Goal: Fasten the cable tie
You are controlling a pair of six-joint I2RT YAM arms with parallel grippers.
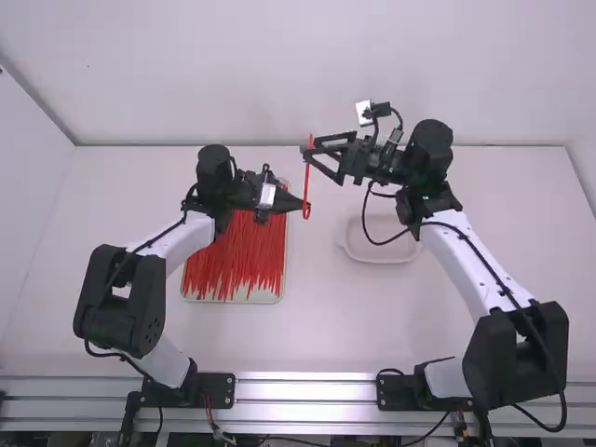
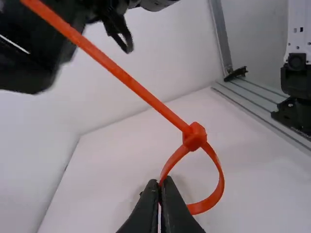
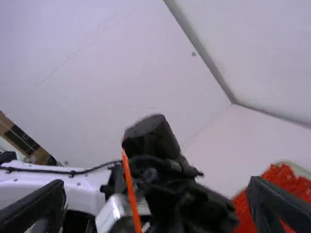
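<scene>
A red cable tie (image 1: 307,182) hangs upright above the table, closed into a small loop (image 2: 216,187) through its head (image 2: 194,136). My left gripper (image 1: 296,204) is shut on the loop away from the head, fingertips (image 2: 159,183) pressed together on the strap. The tail (image 2: 112,68) runs up from the head to my right gripper (image 1: 311,151). That gripper stands open at the tail's upper end, its fingers spread wide on either side of the strand (image 3: 129,191). In the right wrist view the left gripper's black body (image 3: 155,145) sits just behind the strand.
A flat tray (image 1: 270,296) heaped with several loose red cable ties (image 1: 237,256) lies under the left arm. A white dish (image 1: 377,247) sits to the right, under the right arm. Metal rails (image 2: 252,104) line the table's edge.
</scene>
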